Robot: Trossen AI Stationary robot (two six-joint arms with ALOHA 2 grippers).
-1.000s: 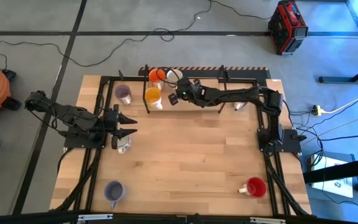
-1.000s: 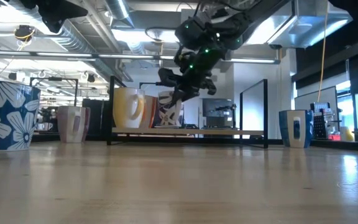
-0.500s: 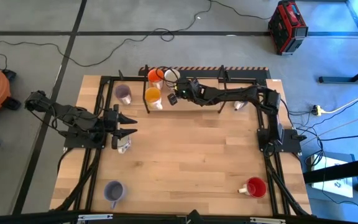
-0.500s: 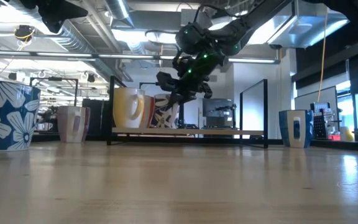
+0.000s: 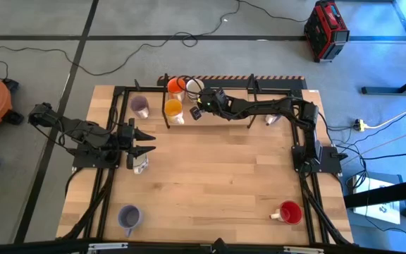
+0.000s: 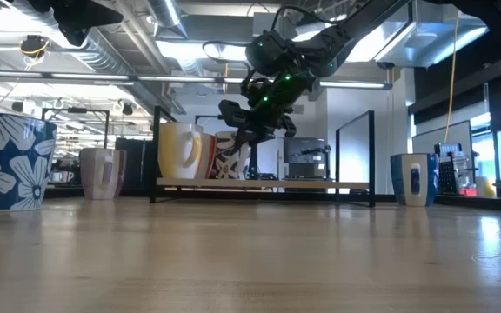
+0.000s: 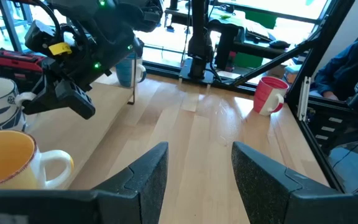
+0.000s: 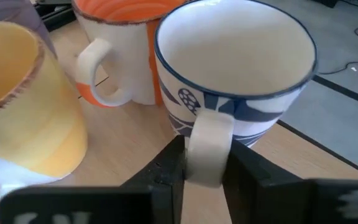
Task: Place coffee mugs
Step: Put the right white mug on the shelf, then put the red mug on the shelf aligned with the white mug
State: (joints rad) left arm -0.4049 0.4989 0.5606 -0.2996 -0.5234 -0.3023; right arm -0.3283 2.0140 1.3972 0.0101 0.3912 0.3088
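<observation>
Right gripper: fingers on both sides of the white mug handle, at the table's far edge beside 2 orange mugs.
Left gripper: spread, empty, waits at the left side.

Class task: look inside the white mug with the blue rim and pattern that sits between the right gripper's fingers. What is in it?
The white mug with the blue rim and pattern shows only bare white inner wall; its bottom is hidden below the rim.

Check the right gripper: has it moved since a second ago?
No. In the high view the right gripper has stayed in the same place, beside the orange mug, with the white mug.
</observation>
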